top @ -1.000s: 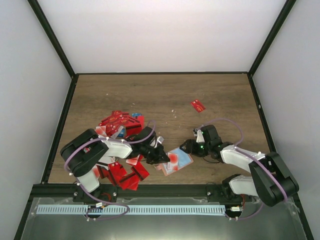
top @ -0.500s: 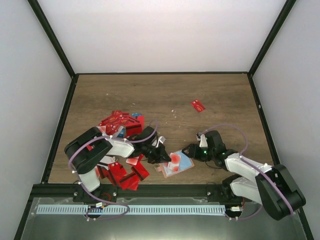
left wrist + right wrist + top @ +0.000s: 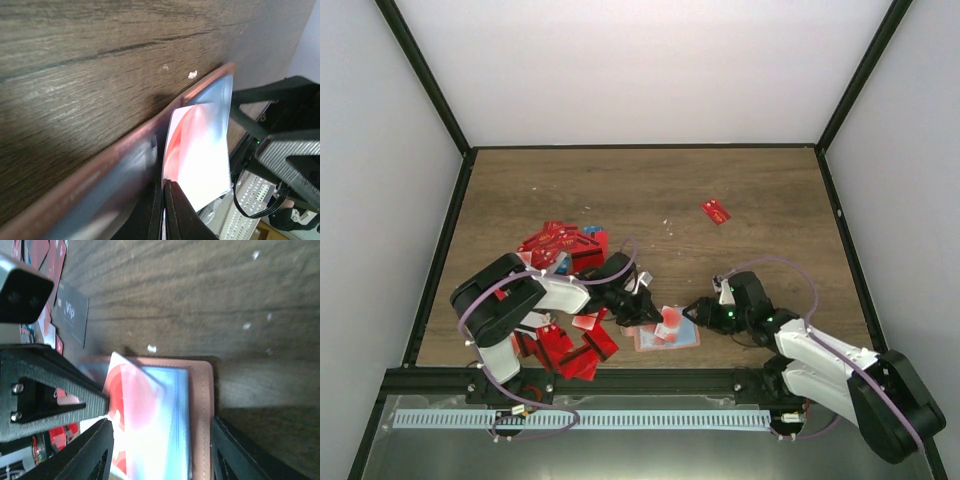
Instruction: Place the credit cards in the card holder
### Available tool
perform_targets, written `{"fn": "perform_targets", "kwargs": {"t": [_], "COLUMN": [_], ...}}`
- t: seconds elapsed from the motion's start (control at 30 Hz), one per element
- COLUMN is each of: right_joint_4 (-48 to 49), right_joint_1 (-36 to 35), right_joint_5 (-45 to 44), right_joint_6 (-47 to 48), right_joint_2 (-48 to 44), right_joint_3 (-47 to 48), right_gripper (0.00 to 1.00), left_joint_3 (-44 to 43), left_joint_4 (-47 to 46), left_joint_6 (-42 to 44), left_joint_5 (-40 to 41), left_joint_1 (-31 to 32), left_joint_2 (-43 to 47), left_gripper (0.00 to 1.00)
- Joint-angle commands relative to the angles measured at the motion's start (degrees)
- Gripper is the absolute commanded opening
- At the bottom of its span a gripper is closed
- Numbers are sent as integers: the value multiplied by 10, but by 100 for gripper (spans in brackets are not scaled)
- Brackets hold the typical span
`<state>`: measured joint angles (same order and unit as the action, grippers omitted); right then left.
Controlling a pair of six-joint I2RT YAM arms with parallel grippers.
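The card holder [image 3: 670, 338] is seen lying open on the table [image 3: 620, 190] toward 6 o'clock in the overhead view, close to the near edge, with its light blue inside turned up and its salmon-tan rim showing. It is straddled by the part-open right gripper [image 3: 697, 312], which is reached in from 3 o'clock; in the right wrist view a finger [image 3: 95, 455] is set on either side of the holder's rim. A pale card [image 3: 197, 150] with a red curve on its face is pinched at one end by the left gripper [image 3: 645, 312], whose jaws are pressed together on it from 9 o'clock. The card's free end is laid over the blue inside; whether it has entered a pocket cannot be told. The other credit cards [image 3: 560, 250], mostly red, are heaped at 8 to 10 o'clock of the holder, partly under the left arm. A lone red card [image 3: 716, 211] is seen well apart at 1 o'clock. A black card [image 3: 72, 315] marked Vip is seen flat on the wood near the heap
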<state>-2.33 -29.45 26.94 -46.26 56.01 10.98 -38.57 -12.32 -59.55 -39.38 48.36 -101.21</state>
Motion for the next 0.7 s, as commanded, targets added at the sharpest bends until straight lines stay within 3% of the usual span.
{"fn": "perform_targets", "kwargs": {"t": [0.0,0.3,0.67], "right_joint_4": [-76,-85,-133], "right_joint_1": [-25,-36,-38], "right_joint_5": [54,75,39], "right_joint_6": [-33,-42,-16], "right_joint_2": [-12,-37,-56], "right_joint_3": [-29,-39,-26], "right_gripper": [55,54,56], "left_joint_3": [0,-2,22], "left_joint_4": [12,7,14], "left_joint_6": [3,0,-9], "left_joint_5": [66,66,72], "left_joint_1": [-2,-3,4], "left_joint_2": [-14,-15,16], "left_gripper": [4,4,4]}}
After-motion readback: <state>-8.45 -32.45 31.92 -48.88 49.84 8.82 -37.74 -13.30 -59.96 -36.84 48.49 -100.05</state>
